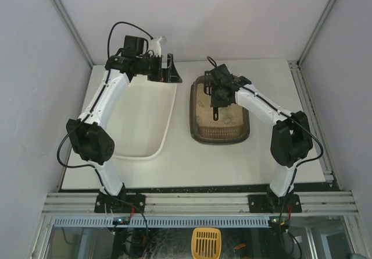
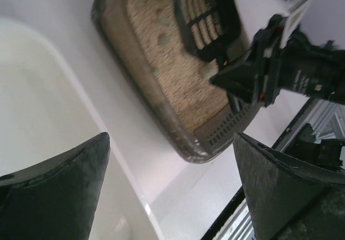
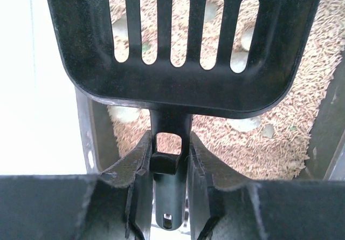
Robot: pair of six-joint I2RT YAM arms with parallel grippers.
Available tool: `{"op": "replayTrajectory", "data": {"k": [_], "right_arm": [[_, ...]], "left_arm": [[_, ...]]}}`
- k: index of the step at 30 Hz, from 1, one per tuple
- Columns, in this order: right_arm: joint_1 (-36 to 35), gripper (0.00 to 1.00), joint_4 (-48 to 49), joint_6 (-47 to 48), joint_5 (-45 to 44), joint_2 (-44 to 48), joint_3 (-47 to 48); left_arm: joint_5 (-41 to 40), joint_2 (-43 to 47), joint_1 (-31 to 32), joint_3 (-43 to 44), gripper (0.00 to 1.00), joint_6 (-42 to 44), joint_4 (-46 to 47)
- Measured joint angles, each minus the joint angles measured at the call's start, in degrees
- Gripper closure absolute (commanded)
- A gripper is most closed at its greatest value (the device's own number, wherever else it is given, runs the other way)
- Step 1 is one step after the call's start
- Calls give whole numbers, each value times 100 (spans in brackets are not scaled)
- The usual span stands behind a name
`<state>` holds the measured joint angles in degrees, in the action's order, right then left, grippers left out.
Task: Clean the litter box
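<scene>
Litter box [image 1: 221, 140] on worktop [image 1: 232, 166], right of centre, beside white tray [image 1: 139, 156].
Right pincer [image 3: 170, 156] clenched on handle of black slotted scoop [image 3: 183, 89]; scoop over litter.
Left pincer [image 2: 172, 189] released, above far end of white tray.

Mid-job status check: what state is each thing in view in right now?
Left gripper: open, holding nothing.
Right gripper: shut on the scoop's handle.
Litter scoop: held over the litter; whether it carries anything cannot be told.
Litter box: filled with litter, pale clumps not yet removed.
White tray: nothing visible in it.
</scene>
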<state>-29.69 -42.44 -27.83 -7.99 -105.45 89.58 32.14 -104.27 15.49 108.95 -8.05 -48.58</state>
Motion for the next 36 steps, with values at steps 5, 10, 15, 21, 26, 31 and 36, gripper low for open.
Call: {"op": "replayTrajectory", "data": {"k": [5, 10, 15, 21, 26, 31, 36], "right_arm": [[-157, 100, -109, 94, 282, 337, -105], [-365, 100, -118, 96, 387, 708, -348], [-546, 100, -153, 87, 385, 752, -455], [-658, 100, -195, 79, 382, 752, -485], [-684, 100, -190, 44, 455, 752, -483], [-763, 100, -192, 28, 555, 752, -481], [-846, 100, -131, 17, 743, 752, -479]], "left_arm": [[542, -42, 243, -7, 50, -195, 754], [664, -365, 507, 2, 37, -391, 1222], [560, -831, 588, 2, 32, -492, 1338], [417, -997, 588, 2, 30, -487, 1338], [229, -997, 588, 2, 31, -472, 1355], [210, -997, 599, 2, 31, -470, 1414], [232, -999, 664, -11, 33, -496, 1569]]}}
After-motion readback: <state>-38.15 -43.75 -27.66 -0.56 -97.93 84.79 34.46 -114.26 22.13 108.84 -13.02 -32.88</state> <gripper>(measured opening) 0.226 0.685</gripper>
